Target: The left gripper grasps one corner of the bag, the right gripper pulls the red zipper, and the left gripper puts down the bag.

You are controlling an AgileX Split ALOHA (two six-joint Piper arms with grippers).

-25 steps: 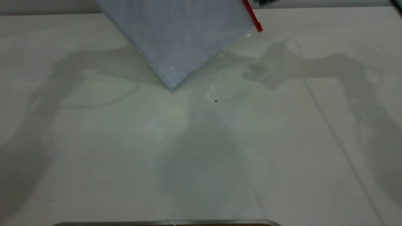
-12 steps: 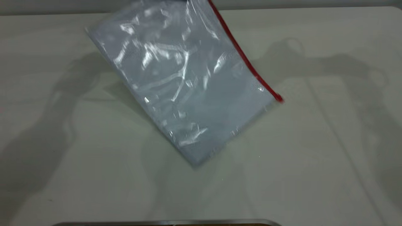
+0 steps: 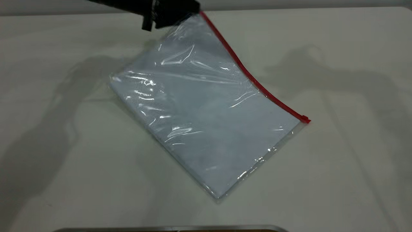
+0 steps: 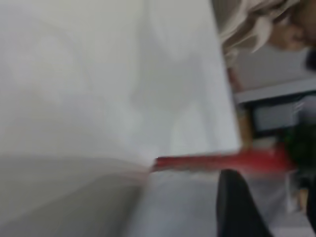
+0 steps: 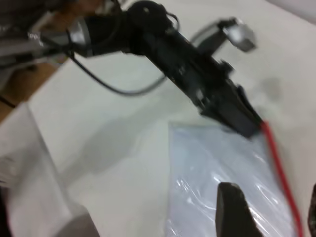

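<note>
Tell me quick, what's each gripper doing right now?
Left gripper: letting go of the corner of the bag.
Right gripper: open above the bag, holding nothing.

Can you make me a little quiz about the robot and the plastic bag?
1. True or false: the bag lies completely flat on the table.
2. Pick one. What is letting go of the bag's top corner? A: the left gripper. B: a person's hand. C: nothing.
3. Fill in the gap: the zipper along the bag's long edge is coloured ____.

Key
1. False. The corner by the zipper's end is lifted off the table.
2. A. The left gripper is letting go of it. The right gripper is open above the bag and touches nothing.
3. Red.
</note>
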